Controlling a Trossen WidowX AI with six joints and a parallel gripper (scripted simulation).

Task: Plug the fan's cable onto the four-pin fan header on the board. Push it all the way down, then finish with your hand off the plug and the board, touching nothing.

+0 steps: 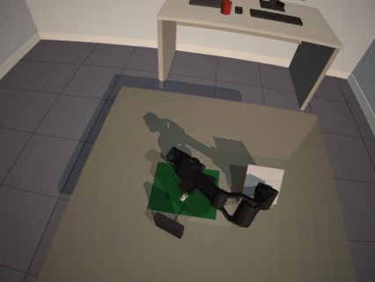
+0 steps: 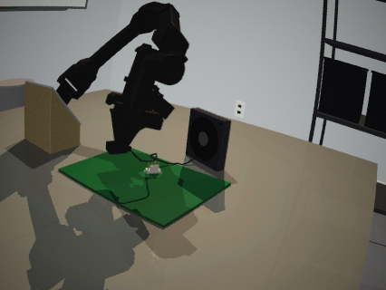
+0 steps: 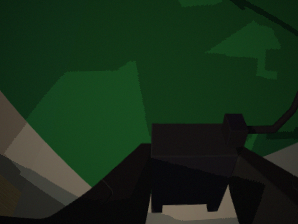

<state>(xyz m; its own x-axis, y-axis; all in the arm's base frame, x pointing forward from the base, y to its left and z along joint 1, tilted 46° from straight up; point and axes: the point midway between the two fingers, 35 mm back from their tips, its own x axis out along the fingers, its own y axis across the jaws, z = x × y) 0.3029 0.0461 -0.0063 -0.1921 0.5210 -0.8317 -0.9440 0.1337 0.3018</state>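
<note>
The black plug is a small block with a cable leaving one side. My gripper is shut on it, with one finger on each side, and holds it above the left rear part of the green board. In the top view the arm hides the plug. The white four-pin fan header stands on the board with its pins up, apart from the plug. The header is not visible in the wrist view.
The black fan stands upright beside the board, with its cable looping near the header. A wedge-shaped block stands on the other side, by the arm. A desk stands farther off.
</note>
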